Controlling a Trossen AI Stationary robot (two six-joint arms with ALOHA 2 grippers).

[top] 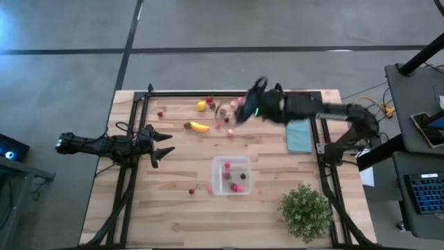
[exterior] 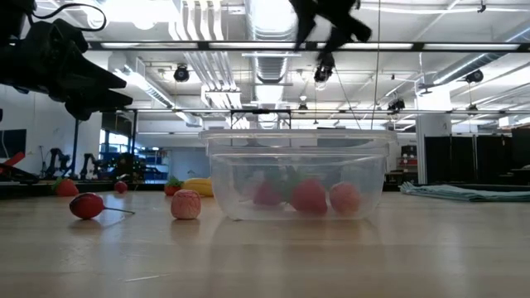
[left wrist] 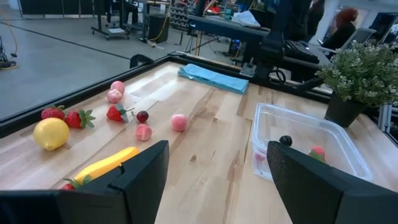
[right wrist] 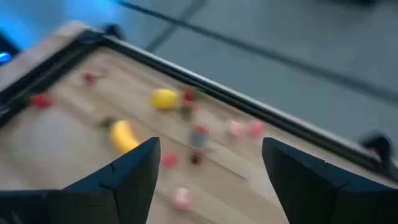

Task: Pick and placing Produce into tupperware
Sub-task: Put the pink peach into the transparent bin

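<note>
The clear tupperware (top: 232, 175) stands at the table's middle, toward the near edge, with a few red and pink produce pieces (exterior: 308, 197) and a dark one (left wrist: 285, 140) inside. More produce lies on the far left part: a lemon (top: 202, 105), a banana (top: 200, 126) and small berries (left wrist: 115, 93). Two berries (exterior: 86, 205) rest on the wood left of the tupperware. My left gripper (top: 168, 142) waits open at the left side. My right gripper (right wrist: 211, 146) hangs open and blurred above the far middle (top: 244, 104), nothing between its fingers.
A folded teal cloth (top: 300, 135) lies at the right edge. A bushy green potted plant (top: 305, 210) stands at the near right corner. A black frame (top: 208, 93) rims the far and side edges. Bare wood stretches along the near left.
</note>
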